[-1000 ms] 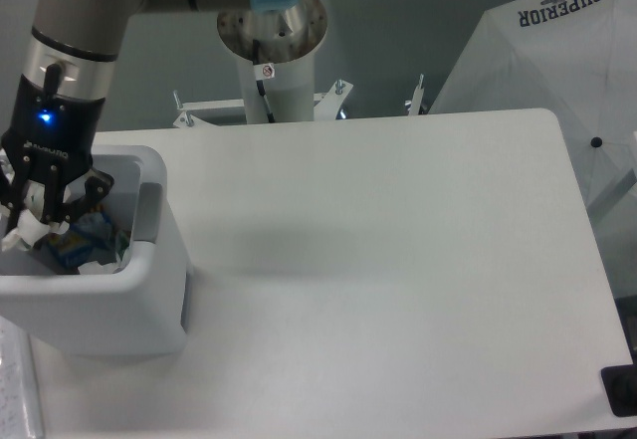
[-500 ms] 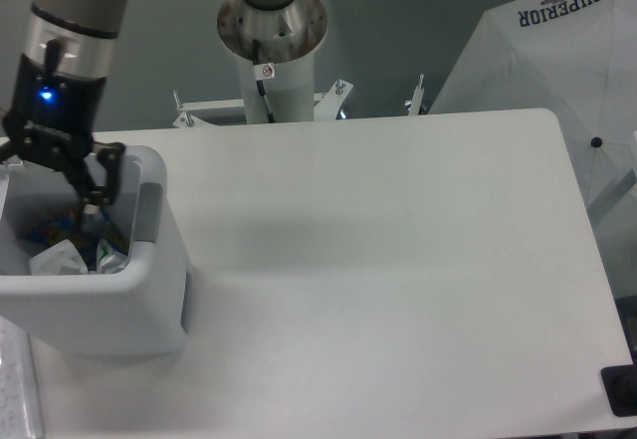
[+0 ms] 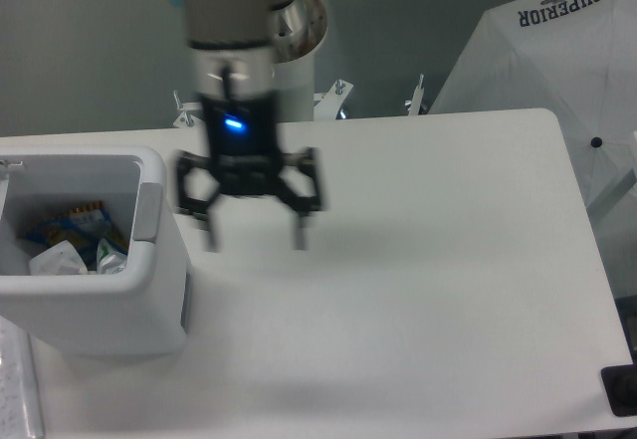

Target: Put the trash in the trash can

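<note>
Gripper (image 3: 254,236) hung above the table (image 3: 418,260) – fingers wide apart, empty, two white scraps (image 3: 55,259) inside one trash can (image 3: 149,290).

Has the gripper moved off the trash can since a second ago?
Yes. The gripper, open and empty, has swung right, clear of the trash can, and is now above the table.

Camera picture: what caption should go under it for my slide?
Open gripper hangs above the table, beside the trash can holding the trash.

Bright, even overhead light washes the white desk (image 3: 418,260); the arm (image 3: 239,81) and its gripper (image 3: 254,235) are smeared by motion blur, casting only faint shadow.
</note>
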Available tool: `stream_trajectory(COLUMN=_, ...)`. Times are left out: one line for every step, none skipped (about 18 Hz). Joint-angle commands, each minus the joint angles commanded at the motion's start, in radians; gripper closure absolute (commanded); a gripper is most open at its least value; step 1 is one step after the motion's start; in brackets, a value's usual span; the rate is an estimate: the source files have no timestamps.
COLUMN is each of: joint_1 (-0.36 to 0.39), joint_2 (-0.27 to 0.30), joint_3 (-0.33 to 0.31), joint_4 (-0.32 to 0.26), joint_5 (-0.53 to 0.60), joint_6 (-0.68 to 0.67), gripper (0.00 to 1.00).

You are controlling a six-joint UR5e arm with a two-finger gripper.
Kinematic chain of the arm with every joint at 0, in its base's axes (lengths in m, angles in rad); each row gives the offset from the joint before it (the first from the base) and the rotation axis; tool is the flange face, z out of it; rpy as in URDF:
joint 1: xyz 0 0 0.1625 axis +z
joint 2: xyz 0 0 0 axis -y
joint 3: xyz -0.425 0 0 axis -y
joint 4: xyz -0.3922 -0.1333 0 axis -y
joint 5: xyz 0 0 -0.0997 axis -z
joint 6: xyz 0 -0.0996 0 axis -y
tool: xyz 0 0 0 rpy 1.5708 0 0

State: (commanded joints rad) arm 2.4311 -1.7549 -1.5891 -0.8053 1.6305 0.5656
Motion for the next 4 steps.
stream_trajectory(joint_1=0.026, joint_2=0.002, joint_3=-0.011, joint_4=-0.005, joint_5=0.000, joint_6=0.060, gripper=0.00)
stream_trajectory(joint_1=0.042, joint_2=0.005, joint_3=-0.012, joint_4=-0.020, joint_5=0.006, joint_6=0.120, gripper=0.00)
stream_trajectory(joint_1=0.046, joint_2=0.012, joint_3=-0.012, joint_4=-0.050, joint_5=0.012, joint_6=0.181, gripper=0.00)
stream_trajectory(joint_1=0.057, joint_2=0.020, joint_3=-0.012, joint_4=-0.079, joint_5=0.014, joint_6=0.222, gripper=0.00)
